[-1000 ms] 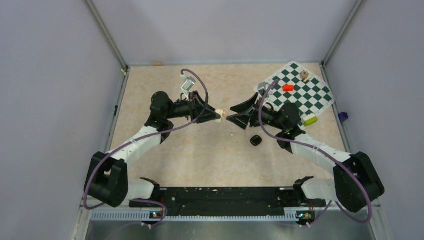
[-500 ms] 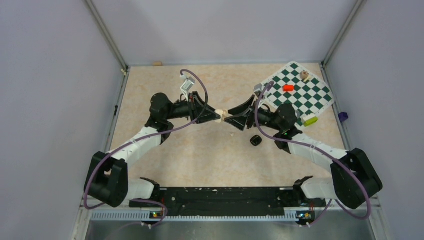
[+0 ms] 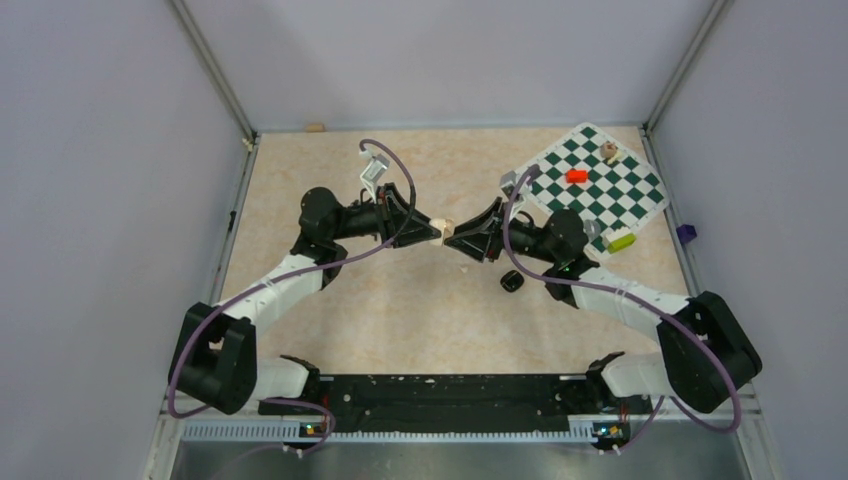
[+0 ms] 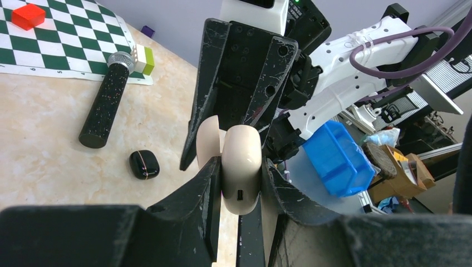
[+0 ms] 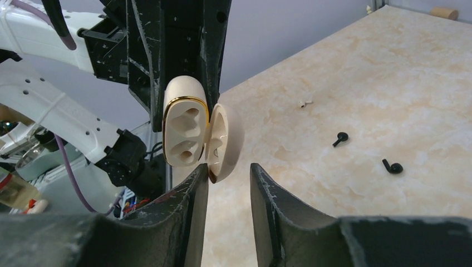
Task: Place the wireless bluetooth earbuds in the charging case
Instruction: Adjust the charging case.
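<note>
- Walled on the left, far and right sides. Chessboard mat [image 3: 600,185] fills the far-right corner of the table [image 3: 330,180]. Most open room is the strip between the arms and the near edge.
- Black glossy box [image 3: 512,281] lies just beside the right wrist on its near side; it is the tightest spot.
- Charging case [image 5: 186,128] is cream with a gold rim, held up over mid-table where the two grippers meet.
- Lid is swung open. The two wells face the right gripper [image 3: 452,238]. Long axis runs up-down in both wrist views.
- Left gripper [image 3: 437,232] is clamped on the case body, fingers on its two flat sides.
- Right gripper's jaws are apart with a narrow gap. The lid's edge sits at one fingertip [image 5: 199,181]; the other finger is off it.
- Earbuds [image 5: 340,138] [image 5: 393,166] lie flat on the table, well apart from the case and near each other, toward the far edge; they can't be made out in the top view.
- Both arms come in from the near corners, elbows out, forearms pointing at each other tip to tip.
</note>
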`<control>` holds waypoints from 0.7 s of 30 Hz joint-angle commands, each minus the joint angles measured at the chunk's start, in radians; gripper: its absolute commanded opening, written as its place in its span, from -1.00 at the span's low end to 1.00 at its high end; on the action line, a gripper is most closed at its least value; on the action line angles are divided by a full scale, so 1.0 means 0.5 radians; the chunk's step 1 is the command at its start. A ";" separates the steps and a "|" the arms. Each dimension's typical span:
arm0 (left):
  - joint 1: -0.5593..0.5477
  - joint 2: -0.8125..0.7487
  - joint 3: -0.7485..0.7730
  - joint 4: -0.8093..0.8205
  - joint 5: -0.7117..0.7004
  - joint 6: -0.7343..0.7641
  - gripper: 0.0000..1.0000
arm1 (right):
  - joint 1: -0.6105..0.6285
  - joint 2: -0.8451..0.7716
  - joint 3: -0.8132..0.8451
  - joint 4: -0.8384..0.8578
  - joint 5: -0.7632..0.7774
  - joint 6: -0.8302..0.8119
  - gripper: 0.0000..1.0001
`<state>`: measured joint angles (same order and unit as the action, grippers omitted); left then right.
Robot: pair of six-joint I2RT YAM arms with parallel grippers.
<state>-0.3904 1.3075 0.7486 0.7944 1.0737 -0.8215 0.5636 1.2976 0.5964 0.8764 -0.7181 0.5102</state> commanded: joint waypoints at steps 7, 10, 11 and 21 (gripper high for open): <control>-0.011 0.014 -0.012 0.124 0.005 0.005 -1.00 | 0.036 -0.031 0.066 0.142 -0.029 0.014 -0.39; -0.013 0.012 -0.012 0.109 0.008 0.019 -1.00 | 0.035 -0.052 0.078 0.137 -0.038 0.016 -0.32; -0.014 0.011 -0.011 0.104 0.009 0.026 -1.00 | 0.035 -0.056 0.082 0.132 -0.037 0.013 -0.30; -0.014 0.008 -0.018 0.069 0.008 0.062 -1.00 | 0.036 -0.061 0.105 0.080 -0.003 -0.044 -0.43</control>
<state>-0.3935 1.3182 0.7460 0.8009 1.0763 -0.8093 0.5674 1.2957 0.5976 0.8894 -0.7261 0.5068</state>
